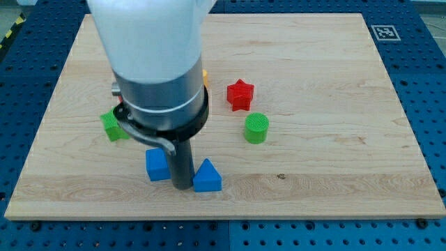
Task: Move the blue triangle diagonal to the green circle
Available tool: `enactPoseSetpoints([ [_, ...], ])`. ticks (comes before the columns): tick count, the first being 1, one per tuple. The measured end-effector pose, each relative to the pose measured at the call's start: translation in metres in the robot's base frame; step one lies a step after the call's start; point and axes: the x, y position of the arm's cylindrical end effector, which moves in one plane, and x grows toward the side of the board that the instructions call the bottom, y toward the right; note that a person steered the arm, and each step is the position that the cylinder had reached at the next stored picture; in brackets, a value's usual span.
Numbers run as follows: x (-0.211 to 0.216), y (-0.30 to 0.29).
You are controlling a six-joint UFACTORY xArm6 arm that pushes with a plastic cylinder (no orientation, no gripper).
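Note:
The blue triangle (208,176) lies near the view's bottom, a little left of centre. The green circle (256,127) stands up and to the right of it, apart from it. My tip (182,185) rests on the board right against the triangle's left side, between it and a blue block (157,164) of unclear shape. The arm's wide body hides the board above the tip.
A red star (240,95) sits just above the green circle. A green block (111,126) lies at the left, partly behind the arm. A bit of yellow-orange block (205,74) peeks out at the arm's right edge. The wooden board (334,160) ends close below the triangle.

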Motion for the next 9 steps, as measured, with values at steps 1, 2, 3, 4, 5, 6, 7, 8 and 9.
enactPoseSetpoints([
  [1,0.006,0.004],
  [2,0.006,0.008],
  [3,0.009,0.008],
  [4,0.031,0.008],
  [5,0.032,0.011],
  [6,0.032,0.027],
  [7,0.031,0.042],
  [8,0.02,0.044],
  [9,0.003,0.044],
])
